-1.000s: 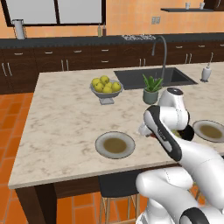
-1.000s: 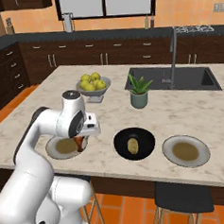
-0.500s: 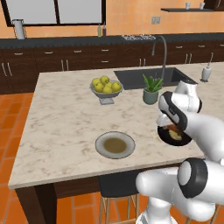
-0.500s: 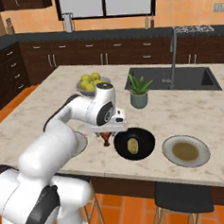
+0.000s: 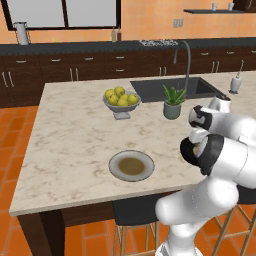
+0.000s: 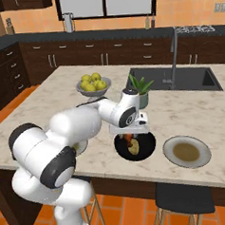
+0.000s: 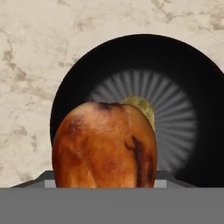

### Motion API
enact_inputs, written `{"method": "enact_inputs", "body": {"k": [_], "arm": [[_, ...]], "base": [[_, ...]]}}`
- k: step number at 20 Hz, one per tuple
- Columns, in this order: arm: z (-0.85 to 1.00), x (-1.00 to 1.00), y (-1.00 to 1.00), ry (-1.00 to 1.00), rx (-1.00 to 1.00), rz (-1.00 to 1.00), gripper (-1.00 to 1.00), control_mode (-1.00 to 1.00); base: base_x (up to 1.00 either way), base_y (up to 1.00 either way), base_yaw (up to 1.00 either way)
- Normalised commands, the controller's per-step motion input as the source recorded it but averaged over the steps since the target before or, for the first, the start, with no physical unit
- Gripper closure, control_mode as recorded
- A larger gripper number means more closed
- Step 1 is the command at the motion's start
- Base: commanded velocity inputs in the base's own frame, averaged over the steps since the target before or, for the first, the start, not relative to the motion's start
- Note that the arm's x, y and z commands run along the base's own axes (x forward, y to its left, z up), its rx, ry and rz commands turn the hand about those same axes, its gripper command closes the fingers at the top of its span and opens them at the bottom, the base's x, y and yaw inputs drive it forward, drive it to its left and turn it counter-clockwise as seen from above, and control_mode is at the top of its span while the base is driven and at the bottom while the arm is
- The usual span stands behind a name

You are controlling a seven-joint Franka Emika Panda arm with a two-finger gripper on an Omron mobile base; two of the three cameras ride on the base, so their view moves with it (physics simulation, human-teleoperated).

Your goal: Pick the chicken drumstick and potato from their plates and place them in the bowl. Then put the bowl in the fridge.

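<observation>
My gripper (image 6: 129,134) is shut on the chicken drumstick (image 6: 128,140), which hangs just above the black bowl (image 6: 146,145) near the island's front edge. In the hand view the glossy reddish-brown drumstick (image 7: 105,146) fills the foreground, with the bowl (image 7: 131,61) straight below it. The yellowish potato (image 7: 143,108) lies at the bowl's centre and shows in the right base view as potato (image 6: 134,150). One grey plate (image 6: 186,151) sits to the bowl's right. The other plate (image 5: 131,166) lies bare to its left. The fridge is out of view.
A grey footed bowl of lemons (image 6: 93,85) and a small potted plant (image 6: 140,89) stand behind the black bowl. The sink and tall faucet (image 6: 173,58) are at the island's far right. Bar stools (image 6: 180,200) sit under the front edge.
The arm has swung from the left plate across to the black bowl, carrying the drumstick with it. The grip has stayed the same.
</observation>
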Motion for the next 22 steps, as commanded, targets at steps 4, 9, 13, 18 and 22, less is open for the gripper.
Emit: {"method": "enact_inputs", "body": {"k": [4,9,13,18,22], "arm": [[-0.47,0.36,0.03,0.00,0.02,0.00,1.00,-1.00],[-0.52,0.27,0.05,0.00,0.00,0.00,1.00,-1.00],[-0.38,0.01,0.16,0.00,0.00,-0.01,1.00,-1.00],[-0.31,0.02,0.21,0.00,0.00,0.00,-1.00,-1.00],[-0.06,-0.34,0.00,0.00,0.00,0.00,-1.00,-1.00]], "base": [[0.00,0.00,0.00],[0.00,0.00,0.00],[0.00,0.00,0.00],[0.00,0.00,0.00],[0.00,0.00,0.00]]}}
